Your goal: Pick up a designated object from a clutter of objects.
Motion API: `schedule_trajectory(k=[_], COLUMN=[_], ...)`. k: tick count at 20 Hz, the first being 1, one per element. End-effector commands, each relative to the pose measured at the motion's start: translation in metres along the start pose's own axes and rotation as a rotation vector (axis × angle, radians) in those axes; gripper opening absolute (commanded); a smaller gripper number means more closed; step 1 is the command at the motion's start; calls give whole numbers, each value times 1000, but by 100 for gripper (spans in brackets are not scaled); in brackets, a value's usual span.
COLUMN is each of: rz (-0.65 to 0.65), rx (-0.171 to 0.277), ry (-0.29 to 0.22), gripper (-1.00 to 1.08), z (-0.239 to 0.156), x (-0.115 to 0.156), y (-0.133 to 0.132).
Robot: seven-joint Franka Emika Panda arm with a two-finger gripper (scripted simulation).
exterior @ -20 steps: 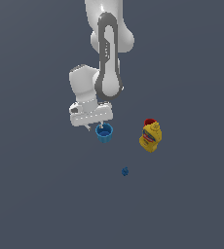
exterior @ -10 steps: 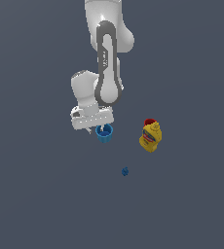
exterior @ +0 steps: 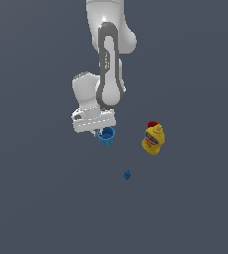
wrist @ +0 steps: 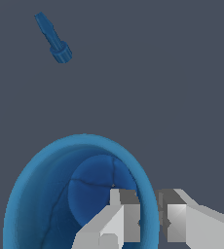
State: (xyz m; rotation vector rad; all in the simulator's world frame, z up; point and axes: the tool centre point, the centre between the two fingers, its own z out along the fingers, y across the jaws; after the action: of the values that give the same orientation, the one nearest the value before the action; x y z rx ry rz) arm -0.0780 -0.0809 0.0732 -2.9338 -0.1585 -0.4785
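The bright blue cup (exterior: 107, 137) stands upright on the grey floor, directly under the white hand of my arm. In the wrist view the cup (wrist: 50, 194) fills much of the lower half of the frame and its open mouth faces the camera. My gripper (wrist: 149, 219) straddles the cup's wall. One finger (wrist: 123, 214) sits inside the cup and the other is outside, with the rim filling the narrow gap between the pads. In the exterior view the gripper (exterior: 102, 132) is mostly hidden by the hand and the cup.
A yellow mustard bottle (exterior: 153, 140) lies to the exterior view's right of the cup, with a small red item (exterior: 151, 124) just behind it. A tiny dark blue lump (exterior: 127, 174) (wrist: 55, 41) lies apart, nearer the camera in the exterior view.
The hand has come down a little onto the cup. The cup, the bottle and the dark blue lump have stayed where they were.
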Motion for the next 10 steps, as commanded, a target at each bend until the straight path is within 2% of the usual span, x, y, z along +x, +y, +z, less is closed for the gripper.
schedule_trajectory(k=[1,10], rz=[0,0], rx=[0,0], ry=[0,0], gripper=[-100,-100], z=[0,-2], x=[0,3], y=[0,0])
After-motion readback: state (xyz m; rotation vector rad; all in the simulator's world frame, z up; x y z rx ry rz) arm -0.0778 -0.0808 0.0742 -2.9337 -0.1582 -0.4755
